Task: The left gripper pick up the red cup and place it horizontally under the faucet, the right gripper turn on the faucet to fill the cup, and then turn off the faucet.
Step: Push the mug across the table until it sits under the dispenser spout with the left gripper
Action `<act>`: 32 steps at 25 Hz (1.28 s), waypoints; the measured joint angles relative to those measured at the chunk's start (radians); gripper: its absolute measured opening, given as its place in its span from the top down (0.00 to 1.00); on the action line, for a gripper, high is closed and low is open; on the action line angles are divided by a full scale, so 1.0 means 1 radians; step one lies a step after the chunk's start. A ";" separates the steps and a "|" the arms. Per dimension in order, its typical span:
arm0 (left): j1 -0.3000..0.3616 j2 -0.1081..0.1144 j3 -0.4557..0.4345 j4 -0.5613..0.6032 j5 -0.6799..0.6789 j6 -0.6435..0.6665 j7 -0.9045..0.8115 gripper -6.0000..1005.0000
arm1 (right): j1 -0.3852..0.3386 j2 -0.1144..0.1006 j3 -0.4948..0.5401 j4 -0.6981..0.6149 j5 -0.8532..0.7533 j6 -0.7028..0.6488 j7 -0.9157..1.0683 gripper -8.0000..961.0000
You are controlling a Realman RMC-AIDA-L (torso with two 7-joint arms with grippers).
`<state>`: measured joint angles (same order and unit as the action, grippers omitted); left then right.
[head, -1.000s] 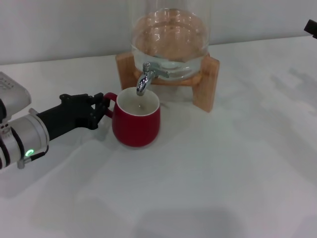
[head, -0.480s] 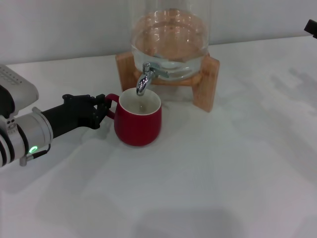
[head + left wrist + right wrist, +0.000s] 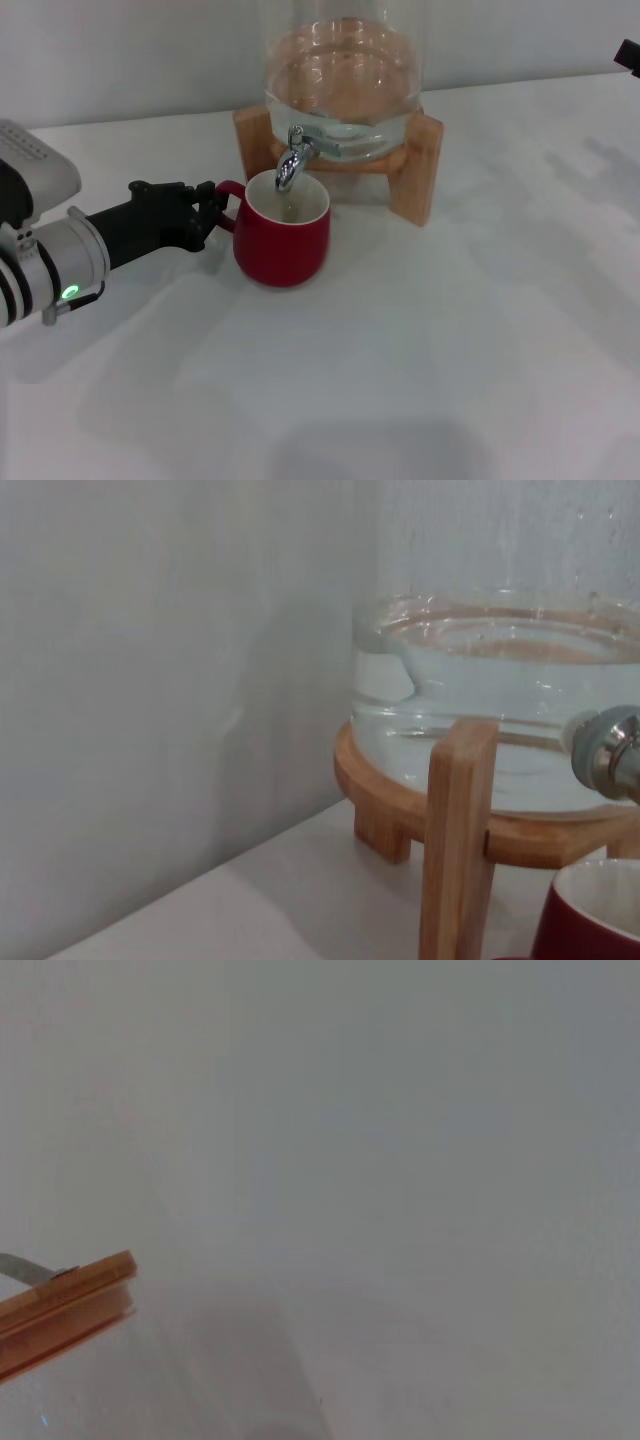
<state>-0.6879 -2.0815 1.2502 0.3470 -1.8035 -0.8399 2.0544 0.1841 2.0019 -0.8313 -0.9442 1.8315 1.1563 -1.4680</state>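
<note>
Red cup (image 3: 285, 240) under faucet (image 3: 290, 165)

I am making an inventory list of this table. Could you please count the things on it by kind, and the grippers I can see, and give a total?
Cups: 1, the red cup
Glass jars with a faucet: 1
Wooden stands: 1
Grippers: 2, the left gripper at the cup's handle and the tip of the right gripper at the right edge
Total: 5
</note>
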 joint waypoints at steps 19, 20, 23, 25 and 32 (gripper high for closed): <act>-0.007 0.000 0.018 -0.001 0.006 0.007 -0.015 0.84 | 0.003 0.000 0.002 0.001 0.000 -0.001 0.000 0.19; -0.006 0.000 0.018 -0.001 0.006 0.008 -0.015 0.84 | 0.003 0.000 0.002 0.001 0.000 -0.001 0.000 0.19; -0.006 0.000 0.018 -0.001 0.006 0.008 -0.015 0.84 | 0.003 0.000 0.002 0.001 0.000 -0.002 0.000 0.19; -0.006 0.000 0.018 -0.003 0.006 0.009 -0.016 0.84 | 0.003 0.000 0.002 0.001 0.000 -0.002 0.000 0.19; -0.005 0.000 0.019 -0.005 0.014 0.009 -0.031 0.84 | 0.003 0.000 0.002 0.002 0.000 -0.005 0.000 0.19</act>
<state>-0.6933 -2.0811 1.2690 0.3421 -1.7894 -0.8312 2.0236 0.1871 2.0019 -0.8298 -0.9419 1.8315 1.1515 -1.4679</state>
